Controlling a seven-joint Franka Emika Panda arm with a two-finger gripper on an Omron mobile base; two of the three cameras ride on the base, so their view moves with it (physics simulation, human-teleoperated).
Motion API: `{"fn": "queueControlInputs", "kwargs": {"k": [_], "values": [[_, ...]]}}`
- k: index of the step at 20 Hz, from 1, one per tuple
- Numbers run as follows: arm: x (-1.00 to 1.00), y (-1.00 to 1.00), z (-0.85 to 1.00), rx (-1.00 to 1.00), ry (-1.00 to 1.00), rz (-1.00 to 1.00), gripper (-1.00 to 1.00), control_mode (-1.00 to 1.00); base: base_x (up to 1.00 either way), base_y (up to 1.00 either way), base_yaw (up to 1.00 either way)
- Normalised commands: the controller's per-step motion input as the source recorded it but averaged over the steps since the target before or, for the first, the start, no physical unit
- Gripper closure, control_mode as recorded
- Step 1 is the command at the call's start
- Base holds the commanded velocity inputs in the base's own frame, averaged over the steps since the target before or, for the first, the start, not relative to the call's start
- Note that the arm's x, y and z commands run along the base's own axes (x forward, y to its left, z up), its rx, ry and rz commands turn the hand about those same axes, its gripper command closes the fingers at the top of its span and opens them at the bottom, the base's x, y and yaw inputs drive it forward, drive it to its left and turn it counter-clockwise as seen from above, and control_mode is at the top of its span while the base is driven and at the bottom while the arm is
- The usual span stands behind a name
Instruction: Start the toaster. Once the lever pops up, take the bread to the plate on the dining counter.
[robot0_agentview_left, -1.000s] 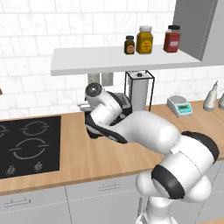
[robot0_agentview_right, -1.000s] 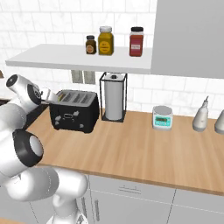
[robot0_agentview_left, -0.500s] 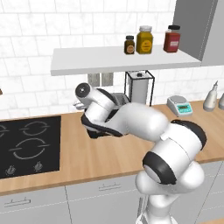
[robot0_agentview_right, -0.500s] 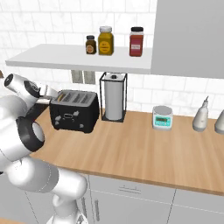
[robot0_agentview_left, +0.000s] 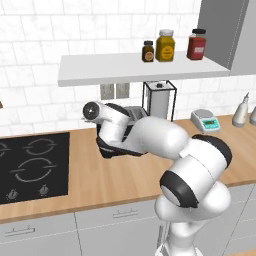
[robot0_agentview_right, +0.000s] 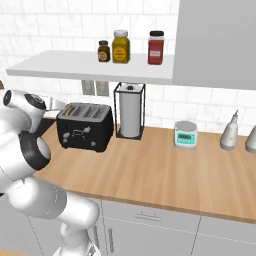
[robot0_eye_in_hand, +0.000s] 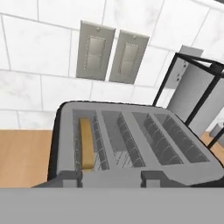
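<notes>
The black boxy toaster with four silvery slots (robot0_eye_in_hand: 135, 140) is seen from above and close in the hand view, directly ahead of and below the two-finger gripper (robot0_eye_in_hand: 111, 177), whose dark tips rise at the bottom edge, just over the toaster's near top edge. The thin tan-brown bread slice (robot0_eye_in_hand: 86, 143) is seated in the leftmost slot as that view frames it, its long axis running along the slot, away from the fingertips toward the tiled wall, so it lies slightly left of the gripper's midline. In the right base view the toaster (robot0_agentview_right: 85, 126) stands on the light-wood worktop (robot0_agentview_right: 150, 175), just beside the black wire paper-towel holder with its white roll (robot0_agentview_right: 130, 111), knobs facing forward; the lever cannot be made out clearly, so its position is left open. The fingertips appear set apart with nothing between them, though only their tops are visible, so the jaw state is judged open with some doubt. Compared with half a second ago, the arm's wrist has been swung further left across the worktop in both base views, and the toaster front is still unobstructed in the right base view.
</notes>
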Motion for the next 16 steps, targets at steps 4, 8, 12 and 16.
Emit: {"fn": "queueControlInputs", "kwargs": {"k": [4,8,12,16], "values": [[0.22,-0.04,0.0,0.0,-0.1,0.0,-1.0,-1.0,0.0,0.0,0.0],[0.21,0.0,0.0,0.0,0.0,0.0,-1.0,-1.0,0.0,0.0,0.0],[0.07,0.0,0.09,0.0,0.05,0.0,-1.0,-1.0,0.0,0.0,0.0],[0.02,0.0,0.17,0.0,0.14,0.0,-1.0,-1.0,0.0,0.0,0.0]]}}
